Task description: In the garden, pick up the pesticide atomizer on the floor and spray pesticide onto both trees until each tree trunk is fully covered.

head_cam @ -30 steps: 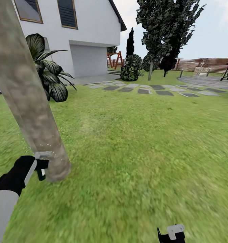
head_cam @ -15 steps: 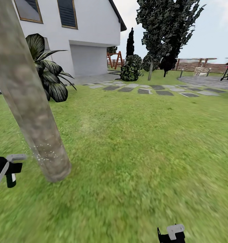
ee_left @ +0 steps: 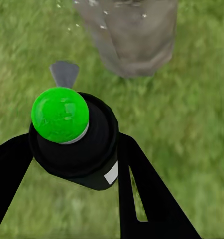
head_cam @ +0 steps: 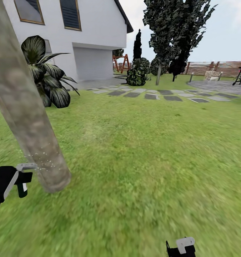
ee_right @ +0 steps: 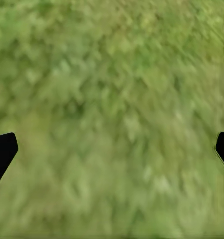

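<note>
The near tree trunk (head_cam: pixel 29 117) rises thick and mottled beige-grey at the left of the head view, with fine white pesticide speckles (head_cam: pixel 45 161) low on its bark. Just left of its base, my left gripper (head_cam: pixel 22 178) is shut on the pesticide atomizer (ee_left: pixel 79 154), a small black bottle with a white label; its top looks green. The trunk's base (ee_left: pixel 134 37) stands a short way ahead of the bottle. A second tree (head_cam: pixel 158 74) with dark angular leaves stands far back. My right gripper (head_cam: pixel 181 247) is open over bare grass, fingertips (ee_right: pixel 2 152) wide apart.
Grass lawn (head_cam: pixel 145 153) spreads ahead and to the right. A broad-leaved dark plant (head_cam: pixel 49 80) grows behind the trunk by the white house (head_cam: pixel 95 39). Stepping stones (head_cam: pixel 152 95), round shrubs (head_cam: pixel 138 73), grey paving (head_cam: pixel 216 85) and a brown slat fence (head_cam: pixel 213 67) lie far back.
My left gripper with the atomizer pulled away from the trunk to the left, then came partway back toward it. More white speckles show on the lower trunk. The view shifted slightly.
</note>
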Robot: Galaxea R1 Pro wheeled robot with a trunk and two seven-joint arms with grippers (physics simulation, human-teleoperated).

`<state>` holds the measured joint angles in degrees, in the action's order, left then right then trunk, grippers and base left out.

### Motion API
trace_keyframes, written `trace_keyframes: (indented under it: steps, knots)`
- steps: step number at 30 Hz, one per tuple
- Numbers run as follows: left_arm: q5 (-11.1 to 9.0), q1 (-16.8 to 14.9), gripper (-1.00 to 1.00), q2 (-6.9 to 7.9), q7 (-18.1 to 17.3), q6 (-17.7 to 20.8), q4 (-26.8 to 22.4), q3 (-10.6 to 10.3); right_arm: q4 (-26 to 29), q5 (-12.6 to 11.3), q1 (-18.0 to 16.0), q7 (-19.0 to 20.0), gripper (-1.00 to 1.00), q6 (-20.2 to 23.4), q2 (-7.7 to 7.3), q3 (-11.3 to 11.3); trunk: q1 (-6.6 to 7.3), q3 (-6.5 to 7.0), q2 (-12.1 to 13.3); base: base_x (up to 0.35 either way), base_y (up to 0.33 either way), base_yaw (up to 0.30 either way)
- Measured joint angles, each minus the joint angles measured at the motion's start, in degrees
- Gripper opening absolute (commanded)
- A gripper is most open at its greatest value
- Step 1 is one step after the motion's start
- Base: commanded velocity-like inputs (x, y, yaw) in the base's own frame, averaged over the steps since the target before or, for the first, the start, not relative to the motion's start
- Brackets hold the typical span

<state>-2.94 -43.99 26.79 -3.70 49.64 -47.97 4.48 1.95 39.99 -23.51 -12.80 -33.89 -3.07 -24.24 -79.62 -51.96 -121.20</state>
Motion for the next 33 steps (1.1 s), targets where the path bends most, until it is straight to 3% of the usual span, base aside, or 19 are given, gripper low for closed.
trace_keyframes:
  steps: [18,33]
  knots:
    - [0.5,-0.1,-1.00,-0.43,0.6,0.5,-0.4,0.0,0.0,0.0,0.0,0.0,1.00,0.0,0.00,0.0,-0.01,0.00,0.0,0.104,-0.267,0.002]
    - [0.5,-0.2,-1.00,-0.41,0.9,0.4,0.0,0.4,0.0,0.0,0.0,0.0,1.00,0.0,0.01,0.0,-0.01,0.00,0.0,0.001,-0.275,0.262]
